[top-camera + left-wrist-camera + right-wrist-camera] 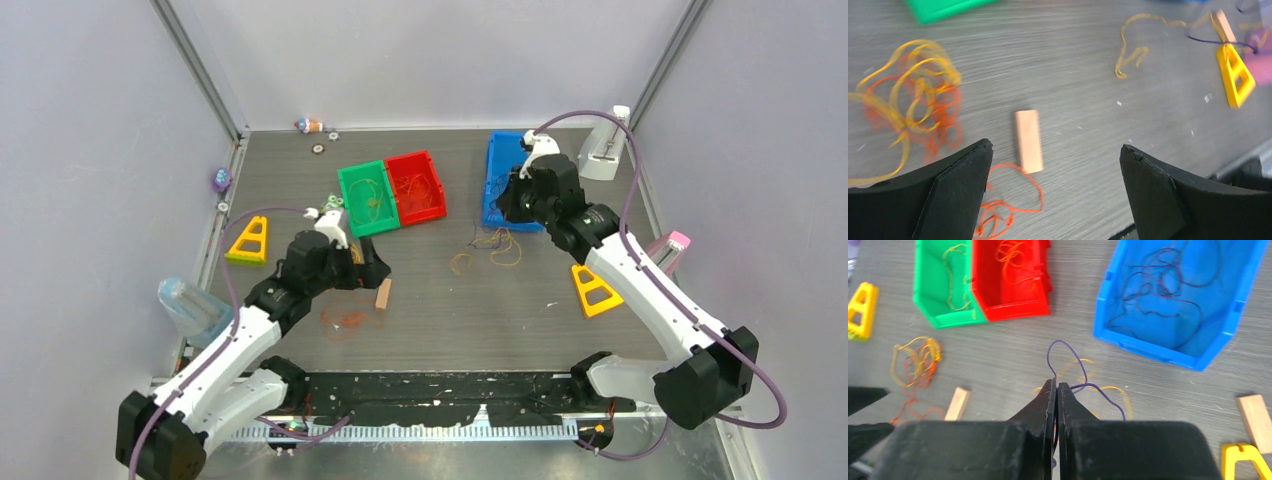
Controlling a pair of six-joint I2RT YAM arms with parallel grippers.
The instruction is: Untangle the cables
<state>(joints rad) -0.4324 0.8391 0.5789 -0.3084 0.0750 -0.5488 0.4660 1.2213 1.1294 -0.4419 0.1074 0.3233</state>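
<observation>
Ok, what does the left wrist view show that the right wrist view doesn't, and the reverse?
Left wrist only: a clear look at the left gripper, jaws wide open. Right wrist only: the right gripper shut on a purple cable, the red bin, and the blue bin holding more purple cable. Both: the yellow-orange tangle, the tan block and the green bin.

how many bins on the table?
3. The green bin and red bin touch side by side at the far middle. The blue bin sits apart to their right. None seems hidden.
</observation>
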